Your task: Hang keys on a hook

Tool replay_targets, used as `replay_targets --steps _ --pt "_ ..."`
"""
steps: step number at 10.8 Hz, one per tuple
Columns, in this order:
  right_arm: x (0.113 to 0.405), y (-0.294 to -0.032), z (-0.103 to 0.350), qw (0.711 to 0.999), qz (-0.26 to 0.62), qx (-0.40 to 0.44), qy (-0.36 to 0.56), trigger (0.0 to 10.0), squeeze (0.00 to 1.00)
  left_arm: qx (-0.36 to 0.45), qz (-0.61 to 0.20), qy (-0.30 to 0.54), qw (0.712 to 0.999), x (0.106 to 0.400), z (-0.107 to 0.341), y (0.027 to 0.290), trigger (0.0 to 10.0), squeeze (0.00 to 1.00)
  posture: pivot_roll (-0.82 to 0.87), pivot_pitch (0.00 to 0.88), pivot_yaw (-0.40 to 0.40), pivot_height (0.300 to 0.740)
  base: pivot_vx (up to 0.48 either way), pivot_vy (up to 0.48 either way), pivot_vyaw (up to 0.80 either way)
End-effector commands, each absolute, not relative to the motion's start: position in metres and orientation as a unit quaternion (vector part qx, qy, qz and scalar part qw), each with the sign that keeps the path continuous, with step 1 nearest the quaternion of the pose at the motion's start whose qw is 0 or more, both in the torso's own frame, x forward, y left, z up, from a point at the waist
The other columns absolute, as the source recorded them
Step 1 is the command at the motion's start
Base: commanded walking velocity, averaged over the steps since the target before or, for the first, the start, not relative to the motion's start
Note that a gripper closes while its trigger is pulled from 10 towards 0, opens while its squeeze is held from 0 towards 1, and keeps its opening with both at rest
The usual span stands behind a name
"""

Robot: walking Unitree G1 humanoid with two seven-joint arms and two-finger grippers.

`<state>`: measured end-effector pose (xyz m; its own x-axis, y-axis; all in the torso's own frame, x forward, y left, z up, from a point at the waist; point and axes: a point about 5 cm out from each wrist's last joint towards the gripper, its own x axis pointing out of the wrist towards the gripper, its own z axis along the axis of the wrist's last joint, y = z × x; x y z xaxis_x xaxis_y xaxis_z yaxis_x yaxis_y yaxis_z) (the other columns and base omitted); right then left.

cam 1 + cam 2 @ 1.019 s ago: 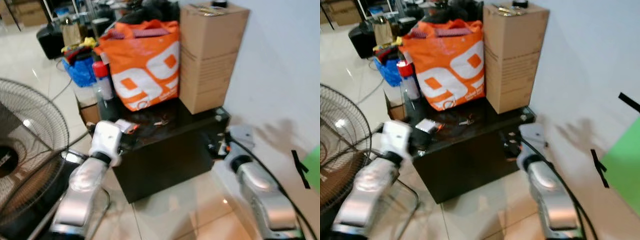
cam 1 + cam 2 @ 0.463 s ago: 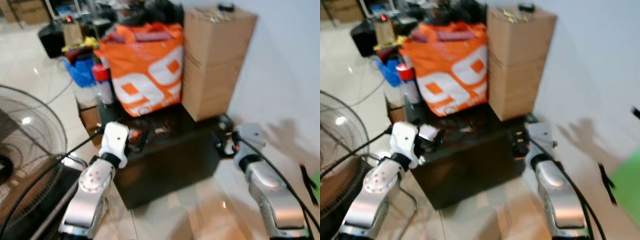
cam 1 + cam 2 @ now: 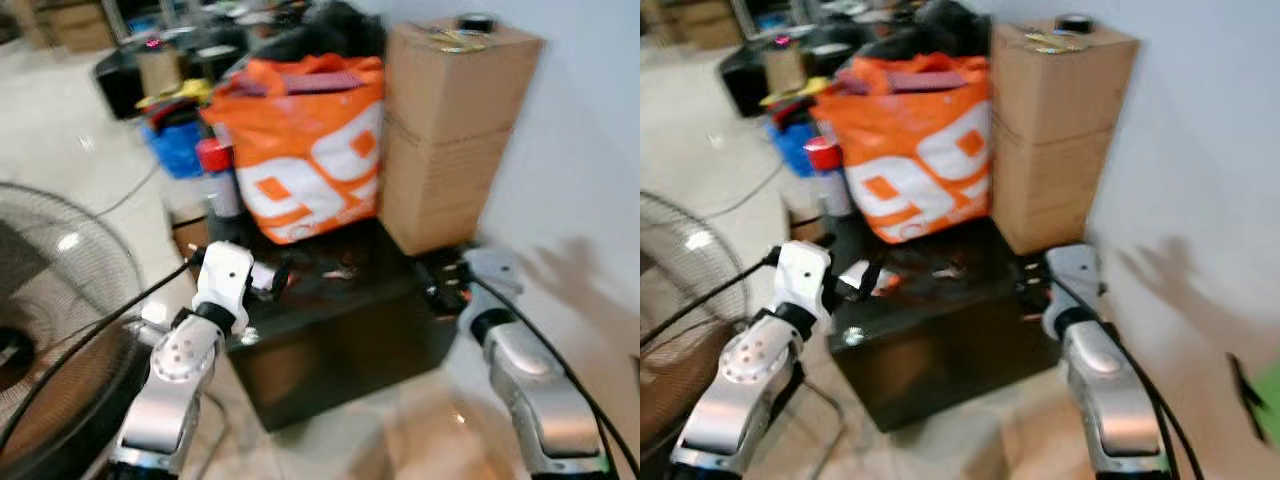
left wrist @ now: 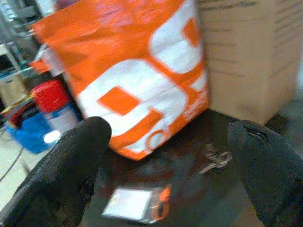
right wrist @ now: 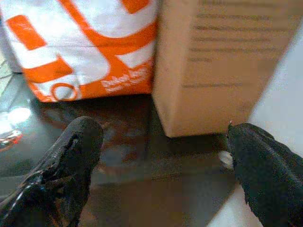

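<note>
While keys (image 4: 215, 161) lie ungrasped on dark table (image 3: 340, 330), approach is judged underway; left gripper (image 4: 165, 156) held spread, right gripper (image 5: 161, 156) likewise; closing on keys required next.

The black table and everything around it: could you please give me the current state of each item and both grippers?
Keys: lying flat on the black table, not held.
Orange bag: upright on the table, beside the cardboard box.
Cardboard box: upright, closed.
White card: flat on the table.
Left gripper: open, holding nothing.
Right gripper: open, holding nothing.

Bright indoor light, motion blur throughout, glare on the glossy floor (image 3: 60, 150), soft wall shadows.
</note>
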<state>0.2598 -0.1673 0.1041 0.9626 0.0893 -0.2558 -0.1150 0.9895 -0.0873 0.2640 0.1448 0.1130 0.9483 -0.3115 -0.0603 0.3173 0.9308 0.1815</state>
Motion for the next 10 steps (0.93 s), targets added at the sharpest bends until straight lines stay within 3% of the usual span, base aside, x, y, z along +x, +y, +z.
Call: replay_targets --steps 1,10 --pt "0.2615 -0.1587 0.1051 0.989 0.066 -0.043 0.121 10.0 1.00 0.105 -0.148 0.017 0.983 0.2645 0.1140 0.1524 10.0 0.56 -0.02 0.000 0.048 0.740 0.304 0.000 0.00" --pt "0.2623 -0.1560 0.0993 0.987 0.081 -0.059 0.129 10.0 1.00 0.110 -0.145 0.021 0.983 0.2606 0.1123 0.1553 10.0 0.56 -0.01 0.000 0.041 0.740 0.304 0.000 0.00"
